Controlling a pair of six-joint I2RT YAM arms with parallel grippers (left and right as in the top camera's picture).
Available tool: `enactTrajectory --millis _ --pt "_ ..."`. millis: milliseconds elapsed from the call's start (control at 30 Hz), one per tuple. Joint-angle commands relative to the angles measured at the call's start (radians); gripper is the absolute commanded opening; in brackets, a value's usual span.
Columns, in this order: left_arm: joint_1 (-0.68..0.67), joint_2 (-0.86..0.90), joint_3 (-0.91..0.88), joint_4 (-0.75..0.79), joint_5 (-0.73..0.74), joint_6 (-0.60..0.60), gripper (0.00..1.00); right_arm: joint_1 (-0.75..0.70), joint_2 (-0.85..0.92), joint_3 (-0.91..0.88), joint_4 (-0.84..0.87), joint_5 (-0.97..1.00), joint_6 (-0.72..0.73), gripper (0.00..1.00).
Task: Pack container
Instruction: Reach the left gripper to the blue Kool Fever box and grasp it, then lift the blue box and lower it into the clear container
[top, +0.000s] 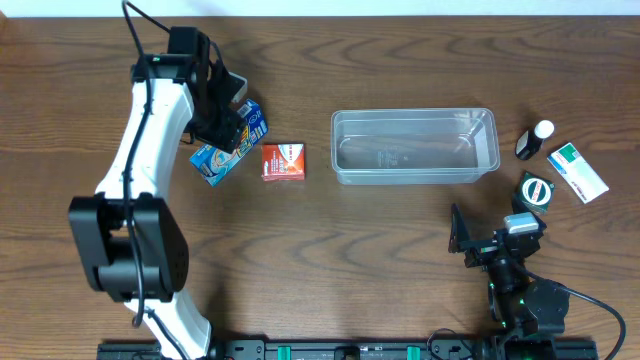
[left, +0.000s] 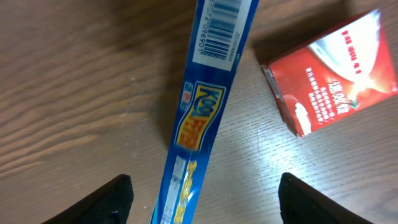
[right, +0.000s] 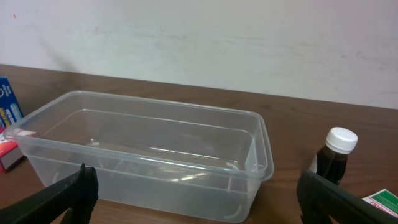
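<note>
Left gripper (left: 205, 202) hangs with fingers spread wide astride a blue box (left: 205, 112), a red box (left: 333, 74) just off to one side. Right gripper (right: 196, 205), jaws likewise apart, faces the clear container (right: 143, 149) directly ahead, a brown bottle (right: 336, 155) beside it.

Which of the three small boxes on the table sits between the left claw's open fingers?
The blue box, straddled by the left claw. The red box lies beside it, outside the fingers; the white-and-green box sits beyond the container.
</note>
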Motion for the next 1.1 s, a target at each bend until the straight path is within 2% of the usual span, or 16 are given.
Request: enactTrajectory --millis 0,100,200,267,367,500,567,667,867,1067 --pt "0.004 0.045 -0.004 -0.002 0.008 0.014 0.73 0.006 -0.006 -0.003 -0.003 0.002 0.01 0.99" --pt "0.004 0.074 -0.004 0.005 0.008 0.014 0.63 0.006 -0.006 -0.003 -0.003 0.002 0.01 0.99" --pt "0.004 0.079 -0.003 0.012 0.007 0.013 0.37 0.006 -0.006 -0.003 -0.003 0.002 0.01 0.99" --pt "0.004 0.074 -0.003 0.012 0.007 0.013 0.29 0.006 -0.006 -0.003 -0.003 0.002 0.01 0.99" --pt "0.005 0.065 -0.002 0.012 0.007 0.013 0.26 0.006 -0.006 -0.003 -0.003 0.002 0.01 0.99" --pt "0.004 0.049 0.002 0.012 0.007 0.013 0.12 0.006 -0.006 -0.003 -0.003 0.002 0.01 0.99" --pt "0.004 0.033 0.01 0.011 0.007 0.013 0.12 0.006 -0.006 -0.003 -0.003 0.002 0.01 0.99" --pt "0.003 -0.011 0.035 0.012 0.007 0.013 0.06 0.006 -0.006 -0.003 -0.003 0.002 0.01 0.99" --pt "-0.01 -0.186 0.057 0.097 0.024 0.016 0.06 0.006 -0.006 -0.003 -0.003 0.002 0.01 0.99" --pt "-0.122 -0.355 0.057 0.188 0.227 0.175 0.06 0.006 -0.006 -0.003 -0.003 0.002 0.01 0.99"
